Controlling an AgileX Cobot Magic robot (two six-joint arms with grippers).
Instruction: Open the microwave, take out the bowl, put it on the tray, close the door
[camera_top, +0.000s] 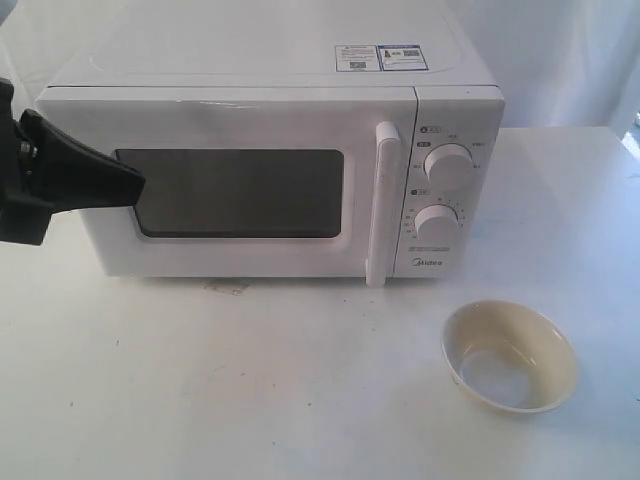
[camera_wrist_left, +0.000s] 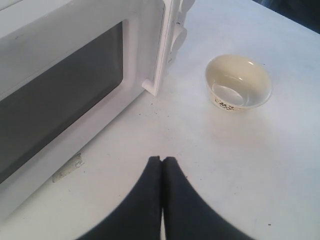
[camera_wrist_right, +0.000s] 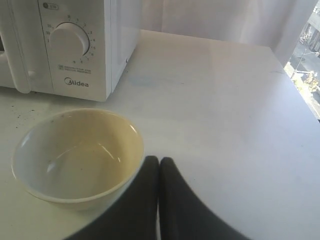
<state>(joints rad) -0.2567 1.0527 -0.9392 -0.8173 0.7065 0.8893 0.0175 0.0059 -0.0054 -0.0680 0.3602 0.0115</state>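
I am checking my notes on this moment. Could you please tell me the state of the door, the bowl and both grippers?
door: closed.
bowl: upright, empty, on the table, outside the microwave.
left gripper: jaws shut, holding nothing.
right gripper: jaws shut, holding nothing.

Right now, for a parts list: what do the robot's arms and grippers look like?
Both are matte black. The left gripper has two fingers, broad at the base, tapering to rounded tips; in the exterior view it reads as a black wedge on a bulkier black body. The right gripper looks identical. No cables or markings show; the arms' links are out of view.
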